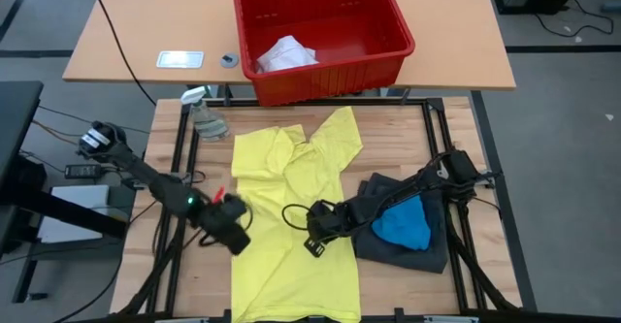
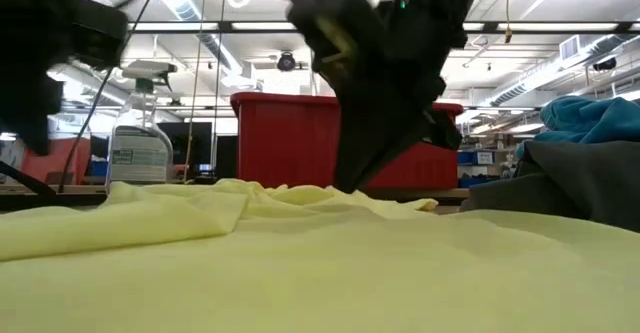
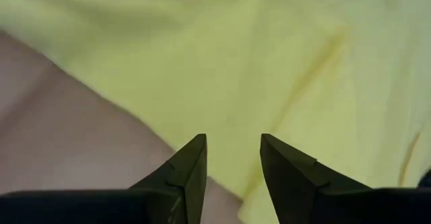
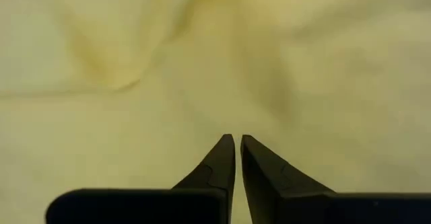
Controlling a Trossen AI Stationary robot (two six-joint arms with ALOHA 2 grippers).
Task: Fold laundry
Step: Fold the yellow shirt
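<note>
On the left of the high view, the left gripper (image 1: 229, 228) hangs over the left edge of the yellow shirt (image 1: 296, 226), about halfway down its length. In its wrist view the two dark fingers (image 3: 185, 173) stand apart with an empty gap between them, above the line where the shirt's edge meets the wooden table (image 1: 165, 265); nothing is held between them.

The yellow shirt lies spread in the middle of the table, long side running toward the near edge, with a sleeve folded in on its upper left and another sleeve sticking out at the upper right. A clear spray bottle (image 1: 204, 114) stands near the table's far left corner, just beside the shirt's upper edge.

Beyond the table, a red basket (image 1: 325, 32) sits on a second wooden surface with a white cloth (image 1: 284, 54) inside.

The right gripper (image 1: 318, 228) is low over the shirt's right half, and its fingers (image 4: 219, 163) are nearly together with only a thin slit between them; no cloth shows pinched in that slit.

To the right of the shirt, the dark grey shorts (image 1: 417, 236) lie in a heap, touching the shirt's right edge, with a bright blue piece (image 1: 403, 223) on top, partly under the right arm.
</note>
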